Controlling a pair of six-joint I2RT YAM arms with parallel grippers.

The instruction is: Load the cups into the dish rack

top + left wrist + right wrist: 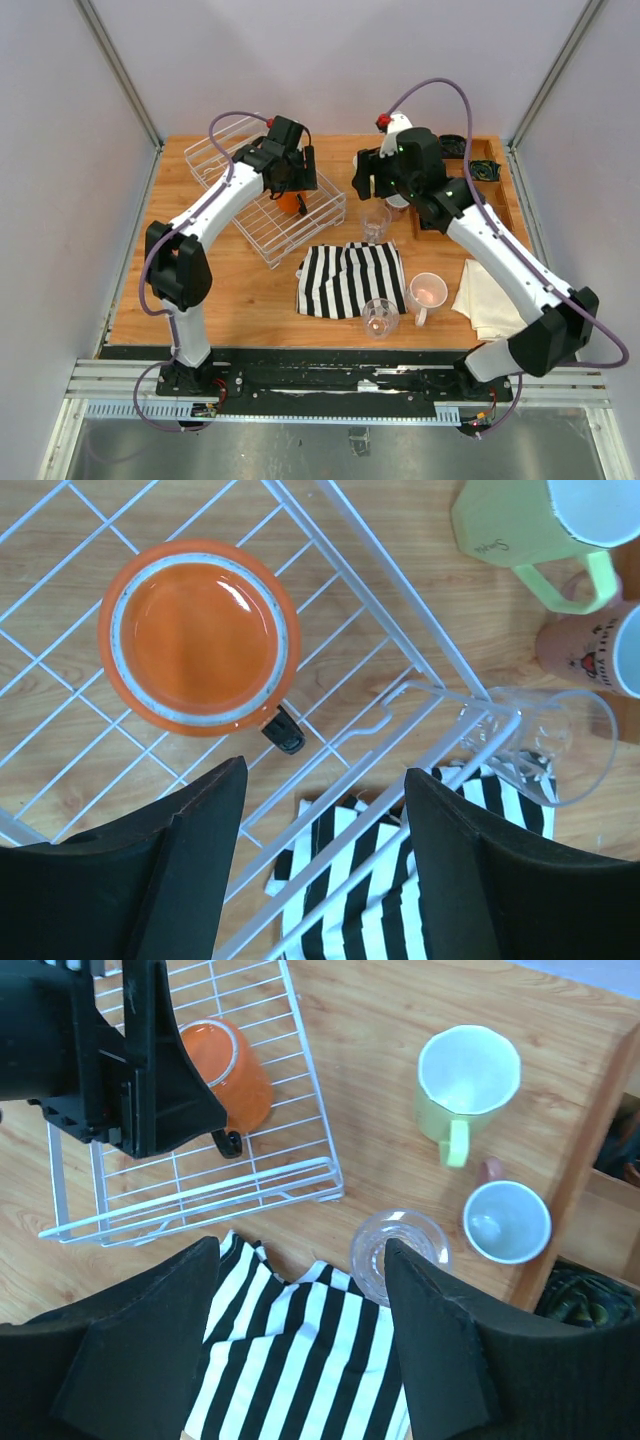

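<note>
Step in hand: one cup of six sat in the rack, so loading looked barely begun; the next pick seemed to fall to the right arm.
Orange mug: the glossy orange ceramic mug [195,635], round with a pale speckled rim and dark handle, stood mouth down on the grid floor near the rack's right corner.
Dish rack: the white wire dish rack [260,225], a low-sided rectangular grid, lay far left on the wooden tabletop [240,290].
Left end effector: the left end effector [325,780] hovered over the mug, fingers spread, holding nothing.
Right end effector: the right end effector [300,1250] hung with fingers spread and empty, above and just left of a clear glass tumbler [400,1255].
Next move: probably lowering around the tumbler's thin, slick wall and closing gently, clear of the black-and-white striped cloth [350,278] touching it.
Waiting cups: a faceted yellow-green mug [465,1075] and a small dusty-pink mug [507,1220] stood upright to the right, beyond the tumbler.
</note>
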